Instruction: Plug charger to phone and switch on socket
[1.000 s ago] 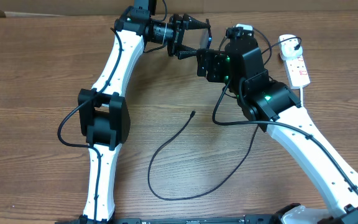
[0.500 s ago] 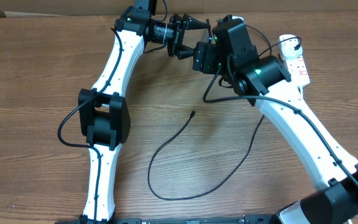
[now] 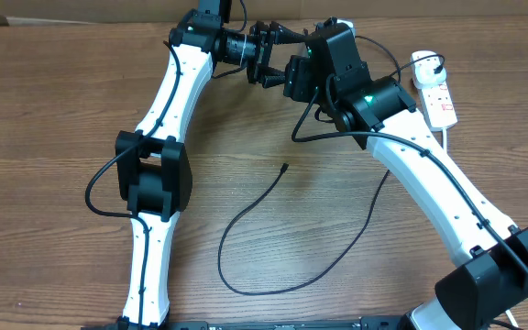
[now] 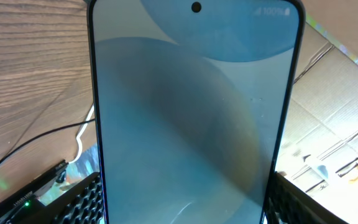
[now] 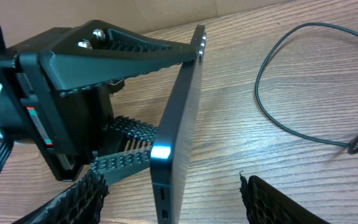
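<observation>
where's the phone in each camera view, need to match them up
Left wrist: the slim smartphone with lit blue-white screen and dark frame fills the centre, face on.
Right wrist: centre, edge-on, clamped in the black left hand.
Overhead: top centre, mostly hidden at that hand's tip.
Shared landmark: the left hand, seen in all three.

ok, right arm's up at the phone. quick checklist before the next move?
1. phone clamped in the left gripper: ok, fingers press both side edges.
2. phone screen lit: ok.
3. right gripper lined up on the phone: ok, jaws open on either side of its edge, with a gap showing on one side.
4. charger's plug tip in hand: not ok, it lies loose on the table, apart from both grippers.
5. phone's port reachable: cannot tell, no port is clearly visible.
6. socket switched on: cannot tell from the overhead view.
</observation>
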